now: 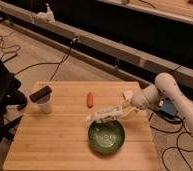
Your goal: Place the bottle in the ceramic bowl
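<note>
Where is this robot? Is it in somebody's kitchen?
Probably not a kitchen; more likely a robot lab or workshop. Cables trail across the bare floor, and the wooden table stands alone by a long dark bench. The gripper holds the bottle just above the ceramic bowl.
</note>
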Controlling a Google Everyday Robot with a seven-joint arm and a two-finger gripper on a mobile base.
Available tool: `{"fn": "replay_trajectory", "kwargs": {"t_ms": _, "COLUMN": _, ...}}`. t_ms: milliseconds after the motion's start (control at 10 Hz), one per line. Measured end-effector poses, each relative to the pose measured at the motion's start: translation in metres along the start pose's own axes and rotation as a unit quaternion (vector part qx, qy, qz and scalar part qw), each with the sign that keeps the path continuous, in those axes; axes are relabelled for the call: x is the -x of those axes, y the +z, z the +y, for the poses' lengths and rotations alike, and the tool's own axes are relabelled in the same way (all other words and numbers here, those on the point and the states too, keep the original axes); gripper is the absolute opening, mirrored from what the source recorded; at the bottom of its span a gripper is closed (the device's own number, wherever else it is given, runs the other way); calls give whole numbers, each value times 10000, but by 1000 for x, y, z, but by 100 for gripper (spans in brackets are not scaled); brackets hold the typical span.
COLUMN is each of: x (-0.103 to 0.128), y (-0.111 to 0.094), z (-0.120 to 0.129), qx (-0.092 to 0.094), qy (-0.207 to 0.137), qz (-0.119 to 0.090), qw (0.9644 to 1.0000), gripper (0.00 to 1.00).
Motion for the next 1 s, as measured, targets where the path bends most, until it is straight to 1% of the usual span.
{"fn": "replay_trajectory", "kwargs": {"t_ms": 200, "x": -3, "y": 4, "z": 14, "qx": 303, "qy": -143, "qz": 77, "qw": 9994, "gripper": 0}}
{"fn": "replay_trajectory", "kwargs": {"t_ms": 300, "x": -6, "y": 7, "z": 23, "qx": 530, "qy": -210, "qz": 128, "qw": 9983, "gripper": 7}}
{"fn": "replay_trajectory", "kwargs": {"t_ms": 400, "x": -9, "y": 10, "z": 32, "qx": 770, "qy": -238, "qz": 181, "qw": 9966, "gripper": 18}}
{"fn": "replay_trajectory", "kwargs": {"t_ms": 500, "x": -9, "y": 11, "z": 34, "qx": 866, "qy": -244, "qz": 196, "qw": 9958, "gripper": 25}}
{"fn": "replay_trajectory", "kwargs": {"t_ms": 600, "x": -10, "y": 12, "z": 35, "qx": 938, "qy": -242, "qz": 201, "qw": 9951, "gripper": 32}}
{"fn": "replay_trajectory", "kwargs": {"t_ms": 1000, "x": -10, "y": 12, "z": 35, "qx": 936, "qy": -240, "qz": 201, "qw": 9951, "gripper": 33}}
